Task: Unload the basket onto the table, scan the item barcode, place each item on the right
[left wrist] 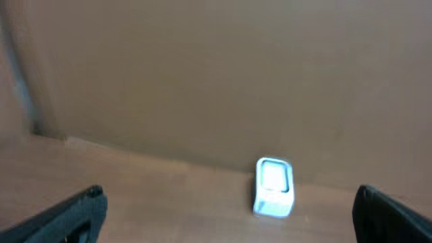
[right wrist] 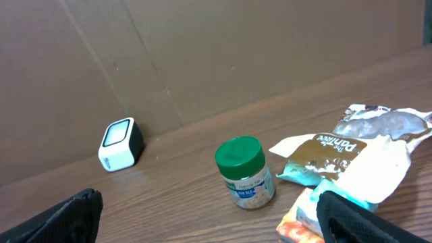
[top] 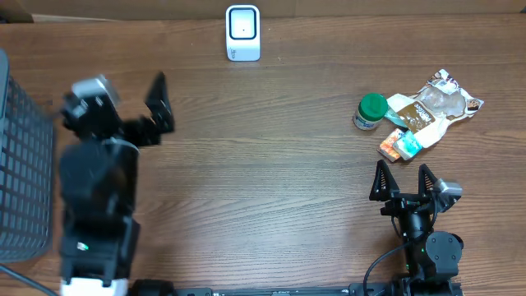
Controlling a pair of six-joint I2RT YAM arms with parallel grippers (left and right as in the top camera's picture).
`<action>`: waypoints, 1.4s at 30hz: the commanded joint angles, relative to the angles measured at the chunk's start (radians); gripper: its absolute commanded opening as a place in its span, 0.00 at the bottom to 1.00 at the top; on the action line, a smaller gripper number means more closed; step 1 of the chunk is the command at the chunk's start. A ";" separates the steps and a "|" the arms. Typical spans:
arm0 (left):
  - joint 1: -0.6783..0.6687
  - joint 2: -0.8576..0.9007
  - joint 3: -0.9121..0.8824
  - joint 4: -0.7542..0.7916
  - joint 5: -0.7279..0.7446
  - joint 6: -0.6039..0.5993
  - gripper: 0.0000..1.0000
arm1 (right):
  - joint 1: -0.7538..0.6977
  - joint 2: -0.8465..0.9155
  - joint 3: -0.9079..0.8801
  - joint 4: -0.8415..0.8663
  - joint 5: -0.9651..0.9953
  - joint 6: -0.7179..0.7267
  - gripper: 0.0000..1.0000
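A white barcode scanner [top: 243, 33] stands at the table's far edge; it also shows in the left wrist view, scanner [left wrist: 274, 187], and the right wrist view, scanner [right wrist: 119, 144]. A small jar with a green lid [top: 371, 111] [right wrist: 244, 173] stands at the right beside a pile of packets [top: 431, 109] [right wrist: 361, 158] and an orange box and a teal box [top: 399, 145] [right wrist: 310, 219]. My left gripper [top: 158, 111] [left wrist: 226, 216] is open and empty at the left, raised and facing the scanner. My right gripper [top: 403, 181] [right wrist: 209, 216] is open and empty, just in front of the boxes and jar.
A dark wire basket [top: 18, 177] stands at the table's left edge. A brown cardboard wall [right wrist: 202, 61] runs behind the scanner along the back of the wooden table [top: 271, 164].
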 commanded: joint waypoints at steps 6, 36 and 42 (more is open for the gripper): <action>-0.005 -0.251 -0.409 0.197 0.080 0.135 1.00 | -0.001 -0.012 -0.010 0.006 -0.005 0.004 1.00; -0.006 -0.794 -0.832 0.006 0.031 0.268 1.00 | -0.001 -0.012 -0.010 0.006 -0.005 0.004 1.00; -0.006 -0.793 -0.832 0.006 0.049 0.269 0.99 | -0.001 -0.012 -0.010 0.005 -0.005 0.004 1.00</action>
